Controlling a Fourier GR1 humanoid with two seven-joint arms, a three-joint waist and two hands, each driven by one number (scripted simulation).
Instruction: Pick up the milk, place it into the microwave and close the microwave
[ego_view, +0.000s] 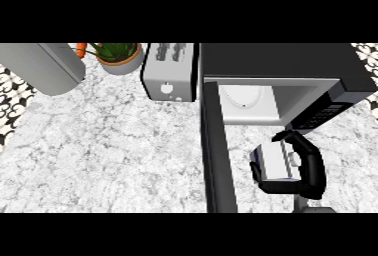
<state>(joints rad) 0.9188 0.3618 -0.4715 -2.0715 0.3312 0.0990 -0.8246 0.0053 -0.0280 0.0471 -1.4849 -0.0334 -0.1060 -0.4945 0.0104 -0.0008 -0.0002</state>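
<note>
A black microwave (295, 62) stands at the back right with its door (216, 150) swung open toward me, showing a white cavity (247, 102). In front of the opening, my right hand (310, 170) curls round a white milk carton (277, 161), which lies tilted in the grasp just below the cavity's front edge. The fingers and thumb hide the carton's right side and bottom. My left hand does not show.
A silver toaster (170, 72) stands left of the microwave. Left of it sit a potted plant (118, 56) and a carrot (81, 48). A grey appliance (40, 67) fills the back left corner. Marbled countertop (111, 150) spreads left of the open door.
</note>
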